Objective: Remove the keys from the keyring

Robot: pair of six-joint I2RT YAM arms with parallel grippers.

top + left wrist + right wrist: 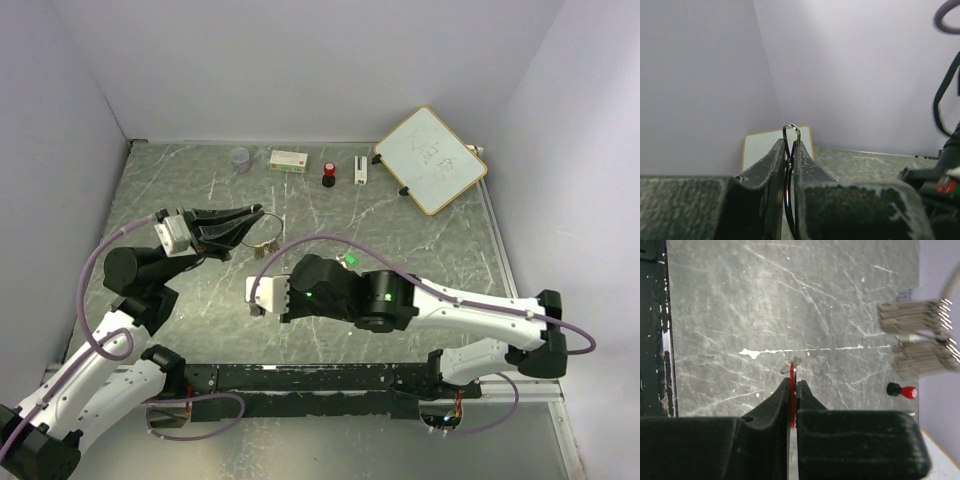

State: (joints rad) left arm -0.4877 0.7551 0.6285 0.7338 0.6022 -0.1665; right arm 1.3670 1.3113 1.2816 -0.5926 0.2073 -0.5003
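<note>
Well apart, clear cup [240, 158], keyring [791, 125] in left pincer [791, 145]

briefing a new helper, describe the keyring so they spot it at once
Over the grey table's left half, find the left gripper. It is shut on the keyring: a thin silver wire loop poking past the black fingertips, where the right gripper pinches a red key.

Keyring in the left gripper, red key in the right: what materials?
Keyring: likely thin steel-like wire, silvery and glossy, with a bright glint along the loop. Red key: head looks plastic, uniform saturated red with no metallic shine; only its edge shows, so unsure.
</note>
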